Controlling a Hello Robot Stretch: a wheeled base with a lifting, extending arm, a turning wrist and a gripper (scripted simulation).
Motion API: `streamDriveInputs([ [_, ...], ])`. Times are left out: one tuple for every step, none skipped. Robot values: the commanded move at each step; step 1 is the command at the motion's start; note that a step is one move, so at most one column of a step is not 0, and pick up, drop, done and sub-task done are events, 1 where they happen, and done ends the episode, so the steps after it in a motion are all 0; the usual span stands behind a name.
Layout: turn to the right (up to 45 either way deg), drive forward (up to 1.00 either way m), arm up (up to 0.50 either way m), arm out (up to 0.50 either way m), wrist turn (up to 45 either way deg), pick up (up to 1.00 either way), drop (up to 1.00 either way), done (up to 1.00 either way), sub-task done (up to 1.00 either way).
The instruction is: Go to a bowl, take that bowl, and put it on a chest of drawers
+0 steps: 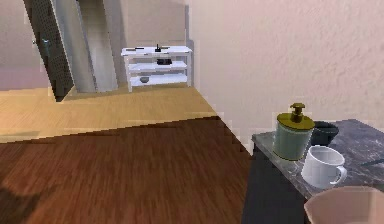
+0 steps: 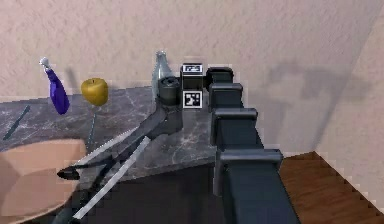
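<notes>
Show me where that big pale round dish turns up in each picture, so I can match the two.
Forward view: the pale round dish is cut off by the bottom right corner, just below the white mug.
Arm side view: the same dish lies in the bottom left corner, below the yellow apple.
Shared landmark: the dark marbled countertop it rests on.

Tan bowl (image 2: 30, 178), yellow apple (image 2: 94, 90), blue spray bottle (image 2: 57, 96), grey marbled countertop (image 2: 122, 101)
</notes>
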Motion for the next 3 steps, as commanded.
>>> streamDriveInputs([
  [0.0, 0.00, 0.00, 0.00, -12.0, 0.00, 0.00, 0.00, 0.00],
  [0.0, 0.00, 0.00, -0.20, 0.0, 0.00, 0.00, 0.00, 0.00],
  [-45.0, 0.00, 0.00, 0.00, 0.0, 0.00, 0.00, 0.00, 0.00],
])
